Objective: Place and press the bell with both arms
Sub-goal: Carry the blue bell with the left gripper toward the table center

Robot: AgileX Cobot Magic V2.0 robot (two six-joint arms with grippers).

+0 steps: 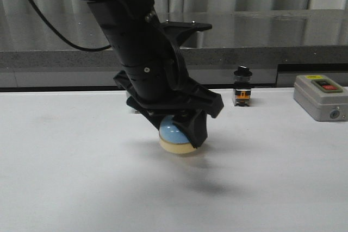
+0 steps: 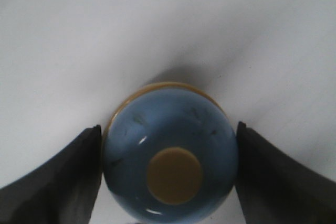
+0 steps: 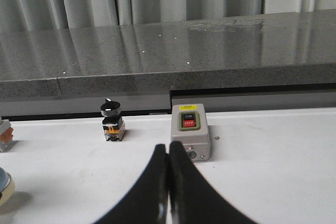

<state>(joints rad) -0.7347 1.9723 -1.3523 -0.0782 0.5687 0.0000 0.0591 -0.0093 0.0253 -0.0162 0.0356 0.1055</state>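
Observation:
The light-blue dome bell (image 1: 173, 134) with its cream base sits between the black fingers of my left gripper (image 1: 182, 127), low over the white table (image 1: 81, 161) near its middle. I cannot tell whether the base touches the table. In the left wrist view the bell (image 2: 168, 150) fills the gap, cream button up, and both fingers of the left gripper (image 2: 168, 126) press on its sides. My right gripper (image 3: 168, 153) is shut and empty, off the table, pointing at the grey box. The bell's edge shows at the side of the right wrist view (image 3: 4, 184).
A grey box with red and green buttons (image 1: 321, 97) stands at the back right, also in the right wrist view (image 3: 190, 137). A small black-knobbed switch (image 1: 242, 86) stands left of it (image 3: 112, 120). A grey stone ledge (image 1: 261, 42) runs behind the table.

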